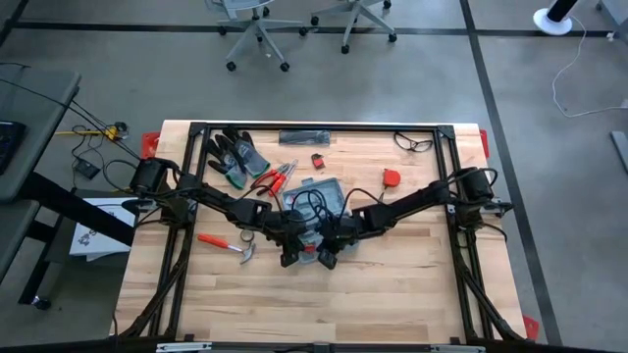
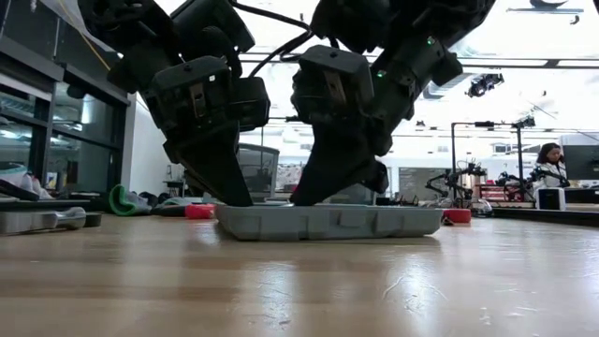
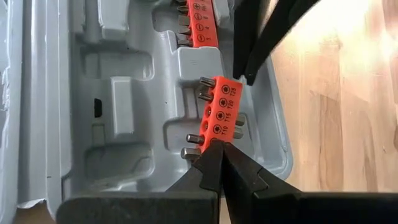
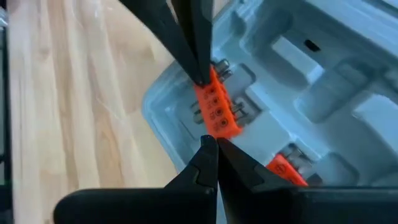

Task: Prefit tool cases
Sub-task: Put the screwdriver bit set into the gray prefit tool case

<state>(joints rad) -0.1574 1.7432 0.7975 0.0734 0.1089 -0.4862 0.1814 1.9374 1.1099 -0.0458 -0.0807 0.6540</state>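
The blue-grey tool case [image 1: 312,196] lies open on the table, its moulded recesses facing up [image 3: 124,112]. An orange bit holder [image 3: 221,106] lies askew over a recess near one corner of the case. A second orange bit holder [image 3: 199,25] sits seated in the recess beside it. My left gripper [image 3: 221,152] and right gripper [image 4: 211,146] are both shut. They slant down onto opposite ends of the loose holder. In the low view both grippers reach down into the case [image 2: 328,222]. My left gripper touches one short end of the orange bit holder [image 3: 216,138] with its shut fingertips, slanting down from the table's left. The holder lies in the case, not lifted. My right gripper touches the holder's opposite short end [image 4: 214,130] with its shut fingertips, slanting down from the table's right.
Dark gloves [image 1: 235,155] and red-handled pliers [image 1: 275,178] lie far left of the case. A hammer [image 1: 231,245] lies near left. Safety glasses [image 1: 414,143], a red round thing [image 1: 392,177] and a black flat item [image 1: 304,136] lie toward the far edge.
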